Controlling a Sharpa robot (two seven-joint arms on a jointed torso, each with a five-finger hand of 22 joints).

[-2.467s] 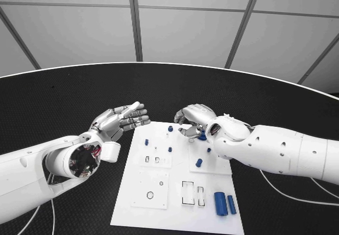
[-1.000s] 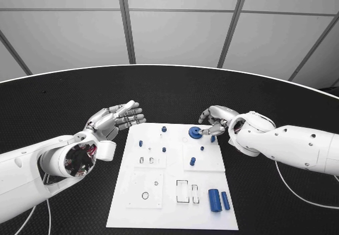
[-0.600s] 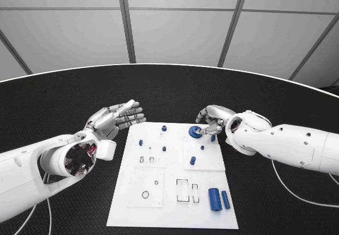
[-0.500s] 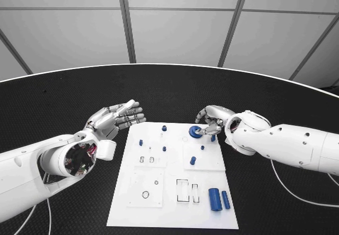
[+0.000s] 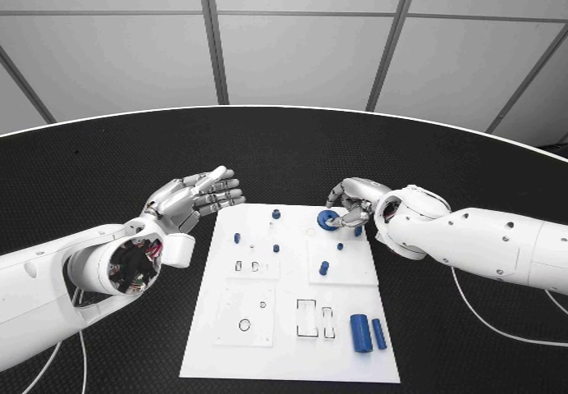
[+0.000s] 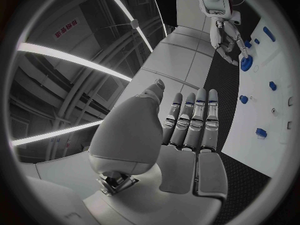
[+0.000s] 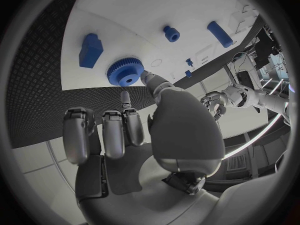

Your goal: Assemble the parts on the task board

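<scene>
Because the blue gear (image 7: 128, 72) looks small, rigid and light, with fine teeth round its rim, I judge it stiff plastic that could slip if pinched on the flat faces; I would take it across the toothed rim; it sits on the task board (image 5: 284, 345) at the tips of my right hand (image 5: 351, 199), whose thumb and one finger touch its edge while the other fingers curl in behind; my left hand (image 5: 195, 199) hovers spread and empty, well apart.
</scene>
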